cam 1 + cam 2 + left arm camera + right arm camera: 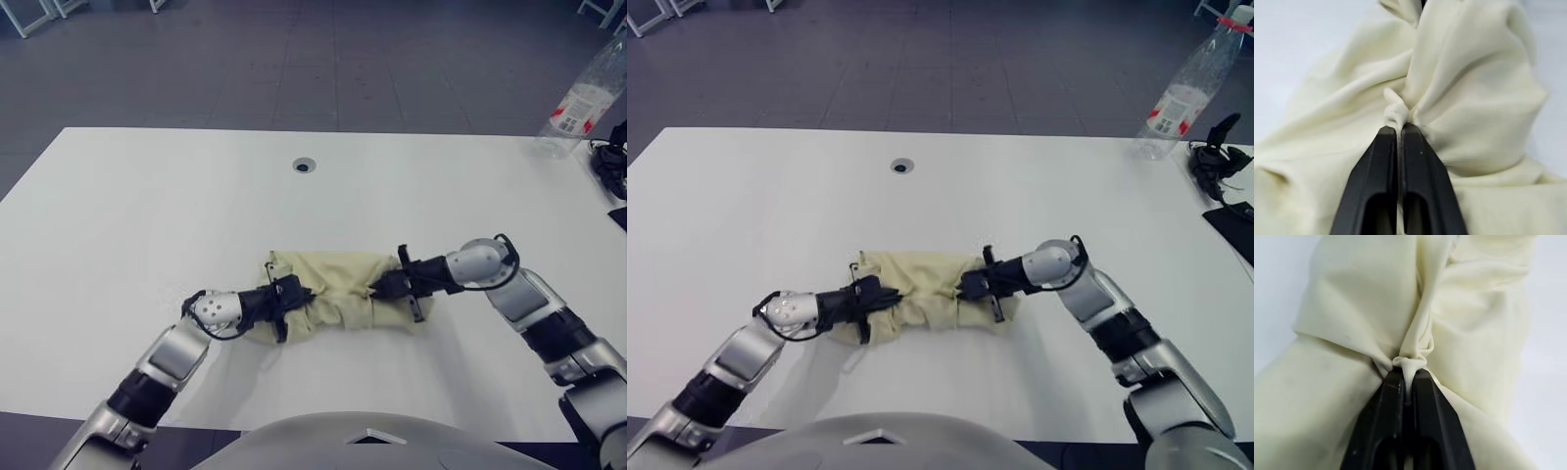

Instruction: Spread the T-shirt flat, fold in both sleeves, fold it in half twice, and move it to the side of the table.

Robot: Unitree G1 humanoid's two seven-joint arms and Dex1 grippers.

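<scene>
- T-shirt (338,276) lies bunched in a wrinkled lump on the table (127,225), on the robot's side of the grommet (305,164) and almost in line with it.
- Left gripper (297,293) is at the lump's end left of the grommet line, clamped tight on a small tuck of cloth with no gap.
- Right gripper (376,289) mirrors it right of the grommet line, also pinched closed on a thin fold.
- Nothing is flat yet, so I'd judge you're at the spreading step. Sleeves and folds are all to come.
- Handling: light, soft and limp. It will sag and drag on the tabletop, and such small pinches may slip under tension.
- Can't tell which part of the shirt each pinch has. Hem or shoulder seams would give you better bite.
- Pull the ends apart low and slow, outward from the grommet line, and watch for twist between the grips.
- Bottle (588,93) stands far right of the grommet, well apart from the shirt.
</scene>
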